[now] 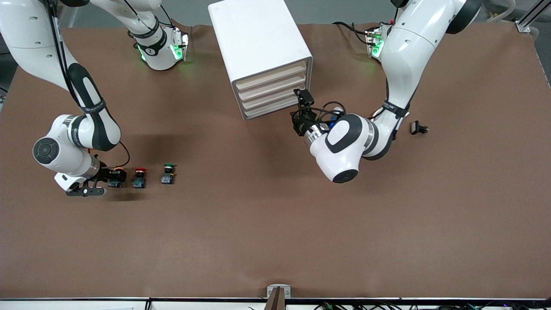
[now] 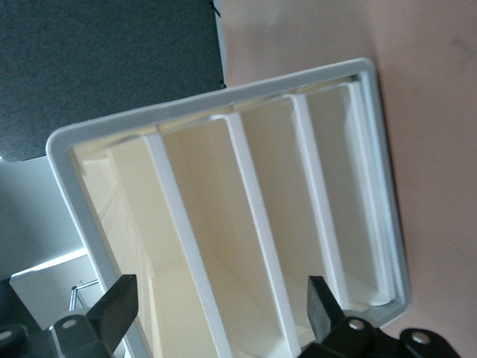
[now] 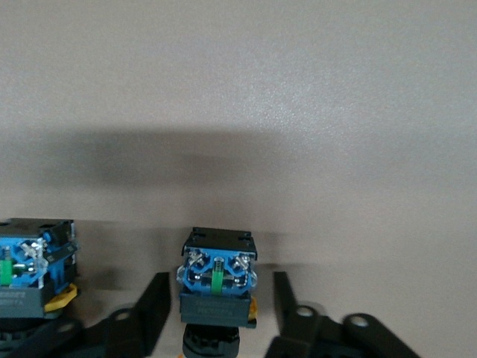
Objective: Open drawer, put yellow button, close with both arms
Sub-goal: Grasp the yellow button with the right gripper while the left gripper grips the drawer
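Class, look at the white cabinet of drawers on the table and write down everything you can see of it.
The cabinet is a big white boxy unit, plastic by its look, with rounded edges. It stands on the brown table, midway between the two arms' bases. Its front, turned toward the left arm's end, shows four shallow drawers stacked alike, each with a beige front strip; the drawer on top and the other three all sit closed. The left gripper hovers open in front of the drawers, touching nothing that can be seen.
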Available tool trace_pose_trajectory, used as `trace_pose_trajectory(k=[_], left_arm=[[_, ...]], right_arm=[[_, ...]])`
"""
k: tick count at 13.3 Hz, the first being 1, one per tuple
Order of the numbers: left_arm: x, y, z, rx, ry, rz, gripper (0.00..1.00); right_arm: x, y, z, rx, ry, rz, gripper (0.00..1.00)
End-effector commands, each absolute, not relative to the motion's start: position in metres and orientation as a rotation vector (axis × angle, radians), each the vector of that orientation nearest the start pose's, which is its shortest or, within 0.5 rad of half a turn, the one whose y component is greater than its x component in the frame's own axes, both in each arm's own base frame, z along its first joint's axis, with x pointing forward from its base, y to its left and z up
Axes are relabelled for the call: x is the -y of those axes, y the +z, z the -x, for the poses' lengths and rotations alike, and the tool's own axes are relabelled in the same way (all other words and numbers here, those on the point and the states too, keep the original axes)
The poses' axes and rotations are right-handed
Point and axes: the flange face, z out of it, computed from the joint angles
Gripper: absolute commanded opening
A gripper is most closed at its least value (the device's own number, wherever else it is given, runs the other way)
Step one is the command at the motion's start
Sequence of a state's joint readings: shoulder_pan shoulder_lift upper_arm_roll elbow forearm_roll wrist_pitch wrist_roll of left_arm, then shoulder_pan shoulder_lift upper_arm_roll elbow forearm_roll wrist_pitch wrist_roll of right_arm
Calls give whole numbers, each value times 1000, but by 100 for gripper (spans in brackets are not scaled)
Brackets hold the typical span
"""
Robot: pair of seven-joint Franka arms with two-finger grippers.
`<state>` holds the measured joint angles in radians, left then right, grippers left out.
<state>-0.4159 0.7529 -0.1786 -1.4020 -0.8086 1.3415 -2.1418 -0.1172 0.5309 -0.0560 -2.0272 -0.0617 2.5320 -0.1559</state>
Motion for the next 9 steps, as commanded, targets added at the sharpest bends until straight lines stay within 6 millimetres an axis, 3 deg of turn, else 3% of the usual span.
trace_pose_trajectory(k=[1,4,9], left_arm=[[436,271,-490,1659,1372,1428,100],[453,255,-473,1620,1352,1421,100],[471,253,-456,1595,1343,1408,100]], right_arm=[[102,180,-585,65,51,3193,34],[99,186,-592,94,30,3196,19],[97,200,-602,100,-12,3199,18]])
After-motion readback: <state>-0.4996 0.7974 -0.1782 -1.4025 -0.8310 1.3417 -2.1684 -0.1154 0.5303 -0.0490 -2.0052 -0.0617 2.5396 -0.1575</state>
